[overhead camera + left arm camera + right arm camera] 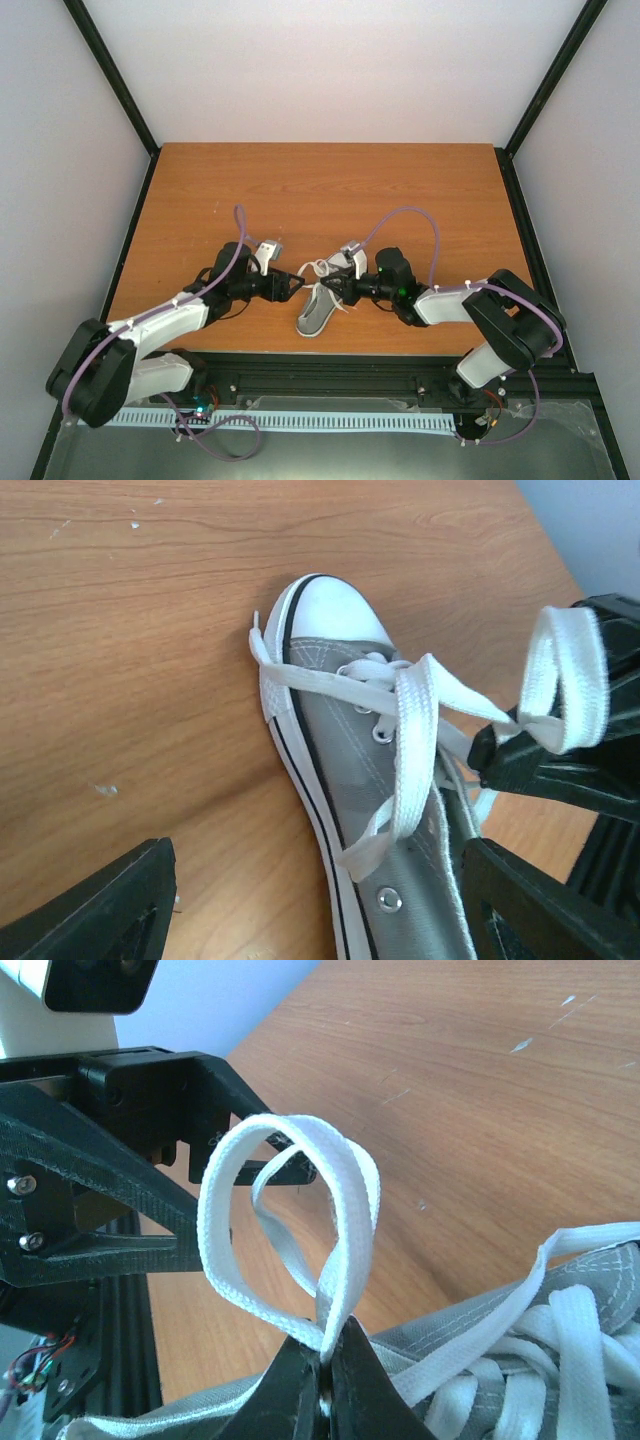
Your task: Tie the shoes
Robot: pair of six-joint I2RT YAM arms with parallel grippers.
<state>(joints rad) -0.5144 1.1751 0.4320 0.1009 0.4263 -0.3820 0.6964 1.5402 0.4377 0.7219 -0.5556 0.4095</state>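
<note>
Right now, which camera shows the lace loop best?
The right wrist view: the lace loop fills the frame, pinched at its base by the right hand. The left wrist view shows it smaller, at the right edge; the top view, only a tiny white speck.

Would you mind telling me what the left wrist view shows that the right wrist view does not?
Left wrist only: the white toe cap. Right wrist only: the left gripper's black frame and a white housing behind the lace loop. Both: that lace loop pinched by the right gripper, the grey sneaker, the wooden table.
</note>
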